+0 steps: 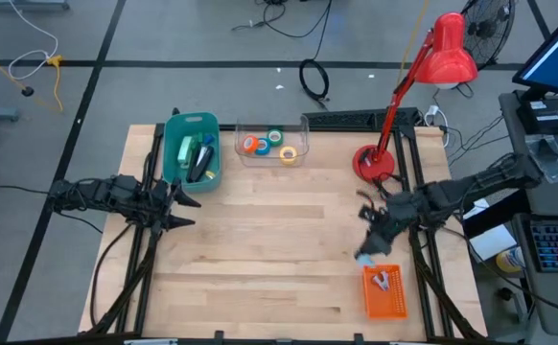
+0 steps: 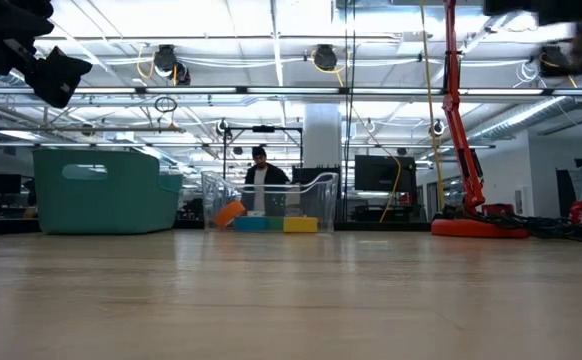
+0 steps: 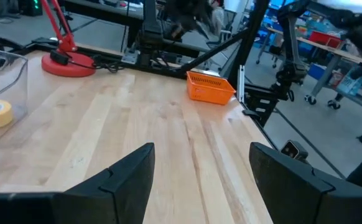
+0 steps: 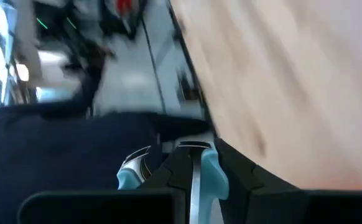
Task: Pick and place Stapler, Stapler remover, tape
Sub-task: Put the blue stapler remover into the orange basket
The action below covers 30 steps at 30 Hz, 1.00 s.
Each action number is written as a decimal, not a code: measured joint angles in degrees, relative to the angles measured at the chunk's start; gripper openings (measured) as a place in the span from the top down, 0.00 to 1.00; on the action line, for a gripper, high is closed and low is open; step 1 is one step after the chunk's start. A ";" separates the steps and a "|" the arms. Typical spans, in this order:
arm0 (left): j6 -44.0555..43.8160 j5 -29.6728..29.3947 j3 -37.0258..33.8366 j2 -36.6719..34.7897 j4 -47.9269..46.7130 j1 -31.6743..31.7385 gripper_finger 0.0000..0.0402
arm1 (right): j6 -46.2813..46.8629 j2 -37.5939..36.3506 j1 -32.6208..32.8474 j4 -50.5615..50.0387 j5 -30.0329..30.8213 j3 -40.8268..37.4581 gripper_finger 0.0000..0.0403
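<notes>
My right gripper hangs over the table's right part, just beyond the orange tray, and is shut on a small pale-blue and silver stapler remover. My left gripper waits open at the table's left, with nothing between its fingers. The tape rolls, orange, blue, green and yellow, lie in a clear box at the far edge. A green stapler and a dark one lie in the teal bin. My right gripper pinches the stapler remover between its two fingers; its pale-blue grips and silver middle show in the gap. The fingers come from the table's right, slanting down. The remover is lifted clear of the table.
A red desk lamp stands at the far right, its arm reaching up and over. The orange tray holds a small grey and white thing. Bare wood lies across the table's middle. A person stands in the room beyond the table.
</notes>
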 joint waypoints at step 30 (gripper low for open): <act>-3.49 -6.38 0.00 0.00 0.04 0.00 0.34 | 51.91 27.21 33.89 -8.04 10.75 -1.13 0.90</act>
